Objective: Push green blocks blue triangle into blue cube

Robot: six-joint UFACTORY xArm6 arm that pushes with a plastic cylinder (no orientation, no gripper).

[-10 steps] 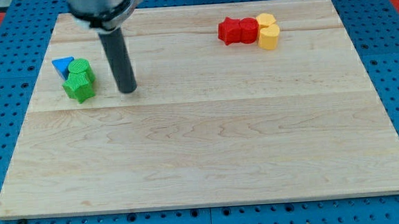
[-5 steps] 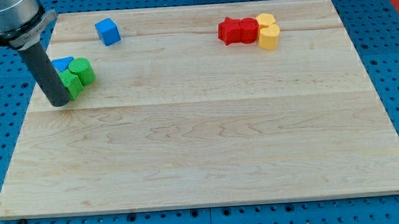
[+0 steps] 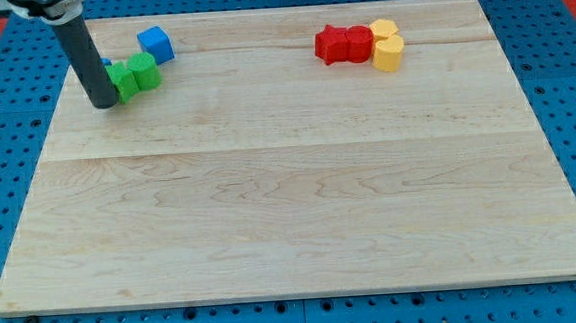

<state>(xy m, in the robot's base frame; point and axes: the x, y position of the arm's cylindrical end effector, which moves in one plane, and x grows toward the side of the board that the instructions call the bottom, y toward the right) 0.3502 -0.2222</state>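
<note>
My tip (image 3: pixel 103 104) has no hand to clench; it presses the green blocks (image 3: pixel 134 75) from their left. The blue triangle (image 3: pixel 107 64) hides behind the rod, and the blue cube (image 3: pixel 155 44) sits just up-right. An off-centre push could scatter the cluster or knock the cube off the surface (image 3: pixel 290 201).

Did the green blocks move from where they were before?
Yes. The green blocks slid toward the view's top and right, and now sit right beside the blue cube, which stayed put. My tip is at their left.
</note>
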